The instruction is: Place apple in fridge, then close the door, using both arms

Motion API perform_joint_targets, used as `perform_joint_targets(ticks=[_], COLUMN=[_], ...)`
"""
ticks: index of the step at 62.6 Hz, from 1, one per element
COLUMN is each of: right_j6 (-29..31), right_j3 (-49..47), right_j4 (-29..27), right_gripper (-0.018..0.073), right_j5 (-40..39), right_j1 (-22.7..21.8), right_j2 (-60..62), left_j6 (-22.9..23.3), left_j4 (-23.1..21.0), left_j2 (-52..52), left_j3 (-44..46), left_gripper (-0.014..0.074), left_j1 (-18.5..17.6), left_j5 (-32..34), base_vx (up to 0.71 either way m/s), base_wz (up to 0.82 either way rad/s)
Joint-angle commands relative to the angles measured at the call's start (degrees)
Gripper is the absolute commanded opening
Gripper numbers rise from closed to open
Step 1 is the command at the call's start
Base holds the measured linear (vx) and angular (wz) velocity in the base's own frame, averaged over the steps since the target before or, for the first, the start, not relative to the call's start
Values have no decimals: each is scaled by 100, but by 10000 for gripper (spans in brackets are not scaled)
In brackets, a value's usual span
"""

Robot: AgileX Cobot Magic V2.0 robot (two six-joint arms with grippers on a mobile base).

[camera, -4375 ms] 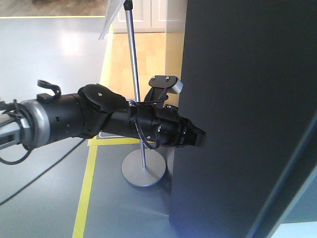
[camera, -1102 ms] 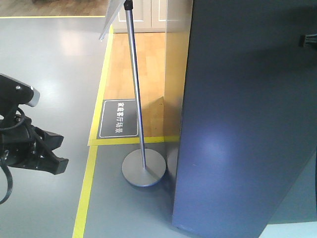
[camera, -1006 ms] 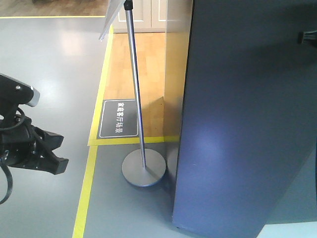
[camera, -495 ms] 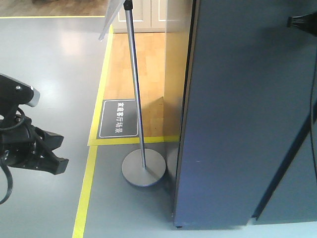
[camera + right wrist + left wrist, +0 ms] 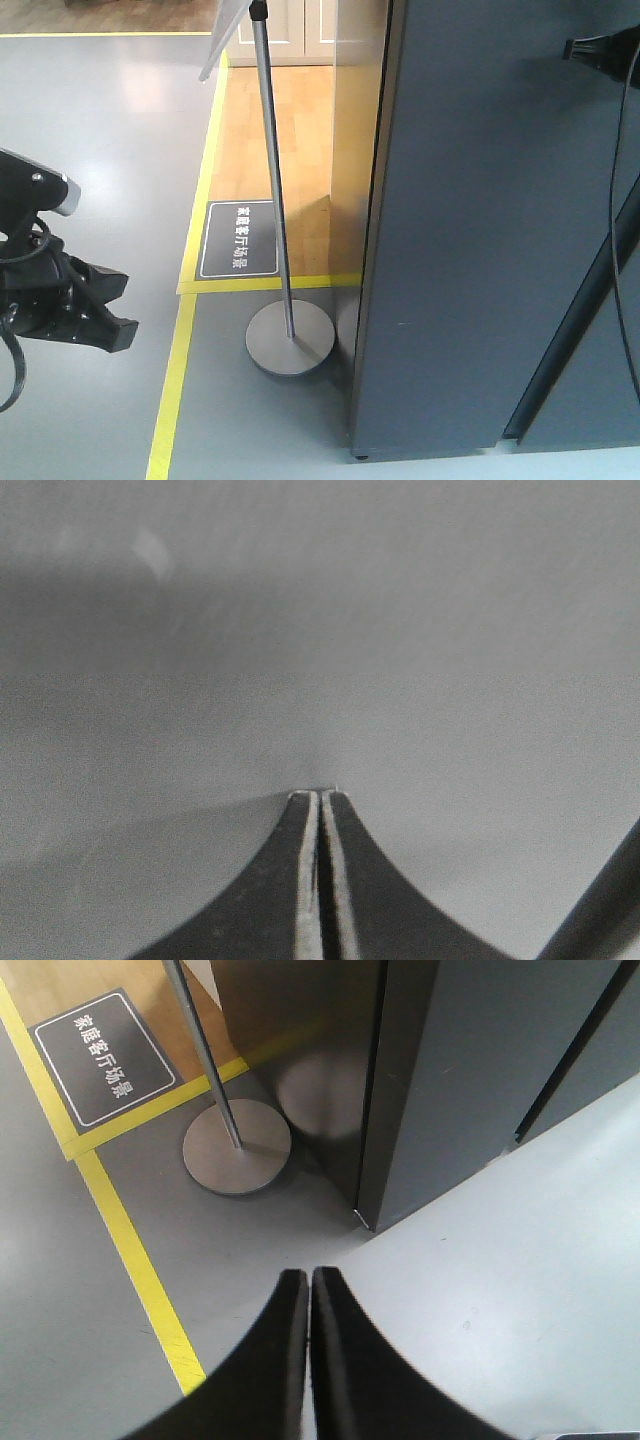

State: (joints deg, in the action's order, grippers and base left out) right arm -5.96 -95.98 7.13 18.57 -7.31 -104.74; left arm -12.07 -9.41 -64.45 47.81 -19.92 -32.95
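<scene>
Apple: not visible in any view; presumably inside the fridge (image 5: 455, 300), can't confirm.

Door (image 5: 480, 250): dark grey face fills right of front view, now almost flush w/ fridge side; a narrow gap shows along the hinge-side edge. 4.4 s ago it stood swung out w/ the left arm against its edge; since then it swung in, face turning square to camera. Judgement: closing step nearly done, only last seating push left.

Right gripper (image 5: 320, 798): fingers pressed together, holding nothing, tips at or just off a plain grey surface, prob. the door face; contact can't be told. In front view its black tip pokes in at top right, cable hanging below.

Left gripper (image 5: 306, 1278): shut, empty, pulled back low left, pointing at grey floor near fridge corner.

Surroundings: sign stand (image 5: 290, 340) w/ round base just beside fridge; yellow floor tape (image 5: 175, 380); black floor plaque (image 5: 238, 240).

Risk: dangling cable catching the door edge.
</scene>
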Motion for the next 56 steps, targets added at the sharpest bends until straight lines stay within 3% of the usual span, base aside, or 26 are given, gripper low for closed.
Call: perform_joint_targets(ticks=[1,30,45,56], right_j6=[90,1117,1114,922], right_j3=[23,2903,4109,4568], right_j4=[-18,-353,-353,-453], right_gripper=[-4,-4,-4,-4], right_j5=[-170,-283,-87,830], right_j1=[-1,183,811,1028], right_j2=[590,2548,3771,4718], left_j6=[-1,-1,-1,-1], left_j4=[-80,-80,-80,-80], left_j2=[145,145,145,145], left_j3=[157,157,157,157], left_gripper=[-6,-6,-6,-6], left_j1=[14,14,14,14], left_j5=[292,292,292,286], base_vx=[0,0,0,0], base_wz=[0,0,0,0])
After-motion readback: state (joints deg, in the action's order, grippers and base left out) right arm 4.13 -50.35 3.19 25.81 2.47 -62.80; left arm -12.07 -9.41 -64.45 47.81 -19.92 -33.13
